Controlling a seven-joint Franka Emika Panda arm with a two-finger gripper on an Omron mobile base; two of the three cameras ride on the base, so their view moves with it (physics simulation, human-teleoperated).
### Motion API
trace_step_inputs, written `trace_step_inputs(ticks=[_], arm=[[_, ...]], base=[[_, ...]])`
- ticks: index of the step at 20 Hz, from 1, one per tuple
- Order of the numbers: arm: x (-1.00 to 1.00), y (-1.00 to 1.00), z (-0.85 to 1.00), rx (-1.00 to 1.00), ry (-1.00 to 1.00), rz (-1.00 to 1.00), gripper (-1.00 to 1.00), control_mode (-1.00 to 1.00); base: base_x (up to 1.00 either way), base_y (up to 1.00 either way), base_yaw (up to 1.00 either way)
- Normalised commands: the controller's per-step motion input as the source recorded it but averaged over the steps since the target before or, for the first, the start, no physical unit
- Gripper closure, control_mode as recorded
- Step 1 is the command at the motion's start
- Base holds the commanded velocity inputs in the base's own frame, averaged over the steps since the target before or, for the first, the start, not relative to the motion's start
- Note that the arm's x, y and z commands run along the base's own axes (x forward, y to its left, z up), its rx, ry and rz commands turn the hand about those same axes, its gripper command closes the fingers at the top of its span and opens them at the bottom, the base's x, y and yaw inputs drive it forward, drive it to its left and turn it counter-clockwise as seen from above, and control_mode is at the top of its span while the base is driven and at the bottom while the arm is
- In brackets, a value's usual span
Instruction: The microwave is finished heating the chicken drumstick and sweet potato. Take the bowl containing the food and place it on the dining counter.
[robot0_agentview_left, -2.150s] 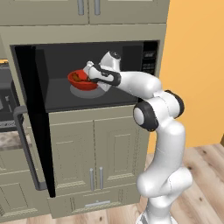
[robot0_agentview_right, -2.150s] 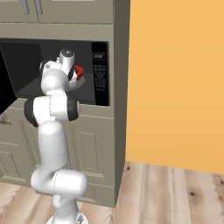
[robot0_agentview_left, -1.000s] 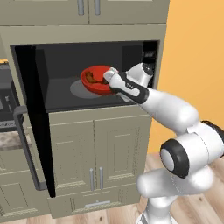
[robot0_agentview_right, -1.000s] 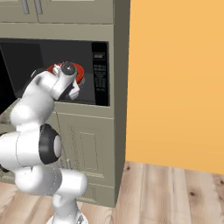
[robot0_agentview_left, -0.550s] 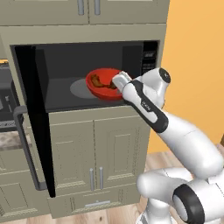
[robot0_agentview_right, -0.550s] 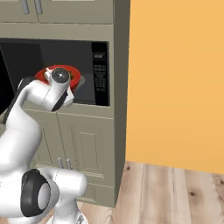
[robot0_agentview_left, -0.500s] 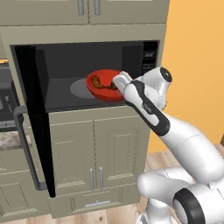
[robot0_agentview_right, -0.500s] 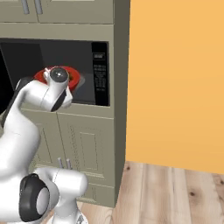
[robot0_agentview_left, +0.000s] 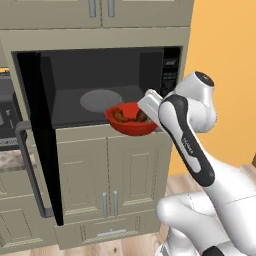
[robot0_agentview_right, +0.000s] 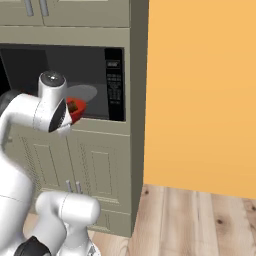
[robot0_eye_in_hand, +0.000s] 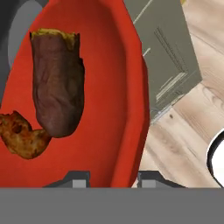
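While the microwave (robot0_agentview_left: 100, 85) stands with its glossy black door (robot0_agentview_left: 42, 135) swung out at the left of the left base view, its grey cavity lies open across the upper middle of that frame, the round turntable (robot0_agentview_left: 101, 100) bare on its floor. Just right of and below the turntable, the red bowl (robot0_agentview_left: 131, 120) hangs in the air outside the cavity's front edge, level with the top of the cabinet doors (robot0_agentview_left: 110, 172) beneath. Inside it lies the food (robot0_agentview_left: 129, 116), two brown lumps side by side.

At the bowl's right rim sits the end effector (robot0_agentview_left: 150, 102), its white body reaching in from the right; the forearm runs down and to the right from the rounded wrist joint in the upper right of the frame, and drops into the bulky white base at the lower right.

Seen in the right base view, the arm rises from the lower left, its elbow high at the left, and the bowl (robot0_agentview_right: 75, 110) peeps out just right of the wrist, in front of the microwave's opening, left of the button panel (robot0_agentview_right: 114, 82).

Along the hand view's bottom edge, the two fingertips (robot0_eye_in_hand: 78, 180) stand either side of the bowl's rim (robot0_eye_in_hand: 131, 131), closed on it; the long dark lump and the smaller orange-brown one lie at the left.
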Motion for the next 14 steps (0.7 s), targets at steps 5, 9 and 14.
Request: trace_step_inputs(ticks=[5,9,14], arm=[[-1.0,-0.23,-0.3,-0.01,0.12,0.0,1.0,-1.0],[-0.5,-0.23,-0.07,0.0,0.0,0.03,1.0,1.0],[0.0,0.0,0.0,0.0,0.0,0.0,1.0,1.0]], base=[[0.0,0.0,0.0],[-0.5,-0.49,0.1],[-0.92,-0.78,0.58]])
